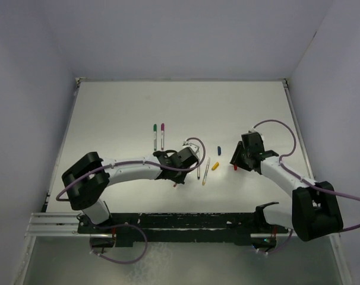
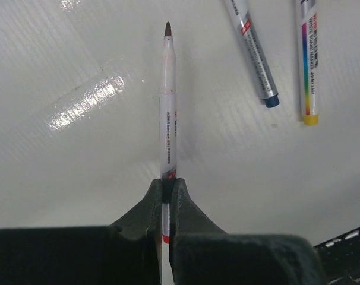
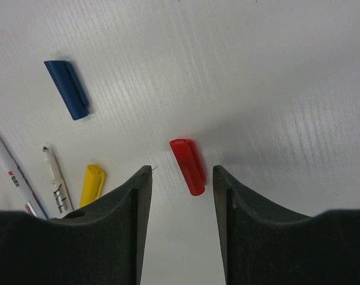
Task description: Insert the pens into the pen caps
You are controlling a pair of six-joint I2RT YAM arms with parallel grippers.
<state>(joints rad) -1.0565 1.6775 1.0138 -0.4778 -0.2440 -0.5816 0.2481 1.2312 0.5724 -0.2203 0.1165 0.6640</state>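
My left gripper (image 2: 167, 181) is shut on a silver-grey pen (image 2: 168, 119), whose dark red tip points away from the jaws above the table. In the top view this gripper (image 1: 181, 165) sits near the table's middle. Two more pens, one with a blue end (image 2: 254, 53) and one with a yellow end (image 2: 308, 59), lie to its right. My right gripper (image 3: 182, 169) is open and low over the table. The red cap (image 3: 189, 166) lies between its fingers, touching neither. A yellow cap (image 3: 92, 185) and a blue cap (image 3: 67, 89) lie to its left.
Two pens with a green end (image 1: 154, 136) and a magenta end (image 1: 163, 135) lie side by side behind the left gripper. Tall white walls border the table (image 1: 120, 107). A black rail with the arm bases runs along the near edge (image 1: 186, 222).
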